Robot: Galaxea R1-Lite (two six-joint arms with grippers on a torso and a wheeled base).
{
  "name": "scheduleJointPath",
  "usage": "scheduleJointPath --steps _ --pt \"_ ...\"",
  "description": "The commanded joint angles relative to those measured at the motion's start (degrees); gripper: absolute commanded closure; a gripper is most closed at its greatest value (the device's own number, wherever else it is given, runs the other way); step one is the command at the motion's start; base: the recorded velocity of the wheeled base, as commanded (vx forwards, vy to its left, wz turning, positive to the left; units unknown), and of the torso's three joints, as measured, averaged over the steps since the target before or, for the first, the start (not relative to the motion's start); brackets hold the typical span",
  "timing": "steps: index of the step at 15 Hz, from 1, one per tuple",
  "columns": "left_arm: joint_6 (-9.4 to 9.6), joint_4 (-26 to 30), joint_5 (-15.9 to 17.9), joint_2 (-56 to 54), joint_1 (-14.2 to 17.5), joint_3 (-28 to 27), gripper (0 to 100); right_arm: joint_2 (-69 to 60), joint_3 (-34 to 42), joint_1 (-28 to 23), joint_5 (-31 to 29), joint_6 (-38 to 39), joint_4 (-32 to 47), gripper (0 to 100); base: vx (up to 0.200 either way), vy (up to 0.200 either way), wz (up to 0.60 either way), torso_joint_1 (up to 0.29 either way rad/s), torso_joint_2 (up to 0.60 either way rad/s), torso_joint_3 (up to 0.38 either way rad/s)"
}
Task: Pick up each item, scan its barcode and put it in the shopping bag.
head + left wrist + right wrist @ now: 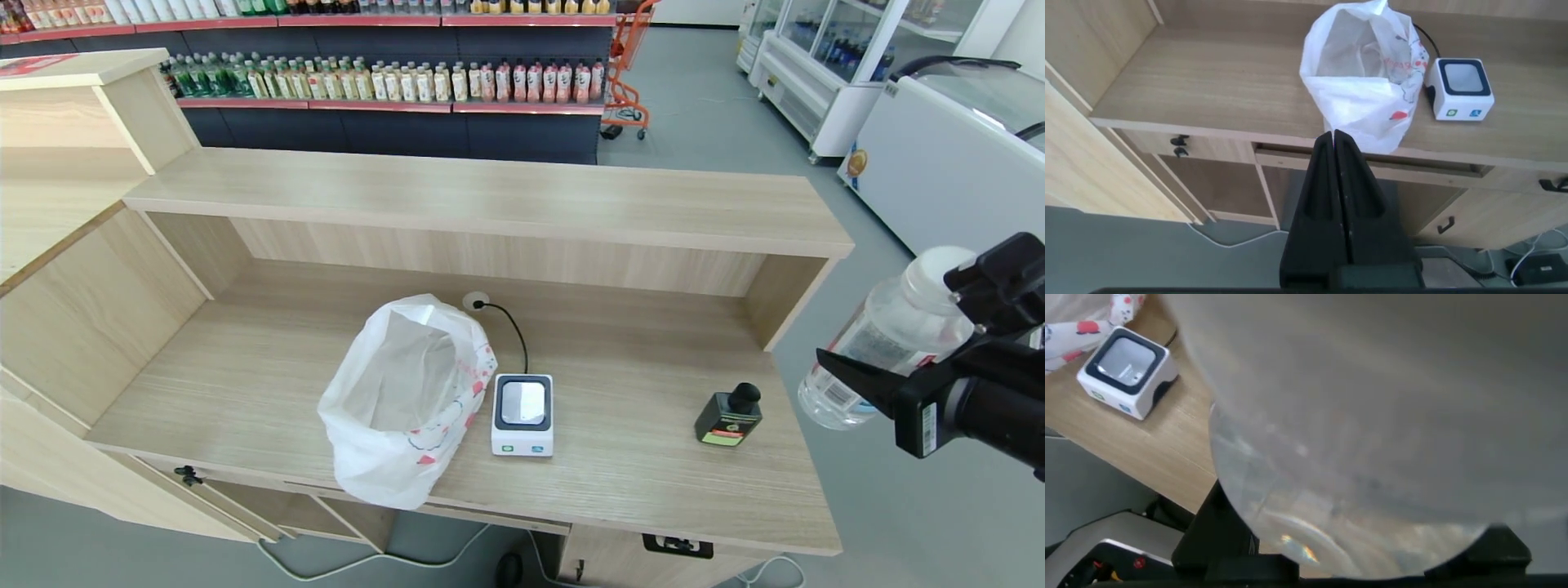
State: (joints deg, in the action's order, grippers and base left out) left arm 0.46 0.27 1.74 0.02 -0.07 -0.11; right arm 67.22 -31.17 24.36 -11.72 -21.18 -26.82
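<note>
Gripping bottle point(865, 359) with right gripper point(910, 327) beside counter point(637, 408); left gripper point(1335, 140) pressed together. Bag point(408, 400) gaping, bottom out of sight.

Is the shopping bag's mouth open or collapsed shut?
Open. The shopping bag stands upright on the counter beside the scanner, its mouth gaping upward; nothing shows inside.

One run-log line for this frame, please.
right pincer: shut on water bottle, off counter | left pincer: shut, empty | shopping bag: open, left of scanner | dark bottle: right of scanner
</note>
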Motion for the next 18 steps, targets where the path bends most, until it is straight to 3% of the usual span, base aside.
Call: scheduleJointPath --steps 1,6,12,18 --pt "-0.02 0.0 0.0 0.0 0.1 0.0 100 0.2 -0.2 -0.1 -0.1 0.0 0.0 100 0.000 0.200 0.00 0.002 0.01 0.002" --pt "0.06 0.0 0.1 0.0 0.1 0.0 100 3.4 -2.2 -0.3 -0.2 0.0 -0.2 100 0.000 0.200 0.00 0.003 0.00 0.004" --pt "0.15 0.0 0.1 0.0 0.1 -0.1 100 14.0 -10.0 -8.7 3.7 -1.6 -0.3 100 0.000 0.200 0.00 0.001 0.00 0.003" --pt "-0.02 0.0 0.0 0.1 0.1 -0.1 100 25.9 -9.5 -10.7 7.7 -6.0 -12.2 100 0.000 0.000 0.00 0.000 0.00 0.000"
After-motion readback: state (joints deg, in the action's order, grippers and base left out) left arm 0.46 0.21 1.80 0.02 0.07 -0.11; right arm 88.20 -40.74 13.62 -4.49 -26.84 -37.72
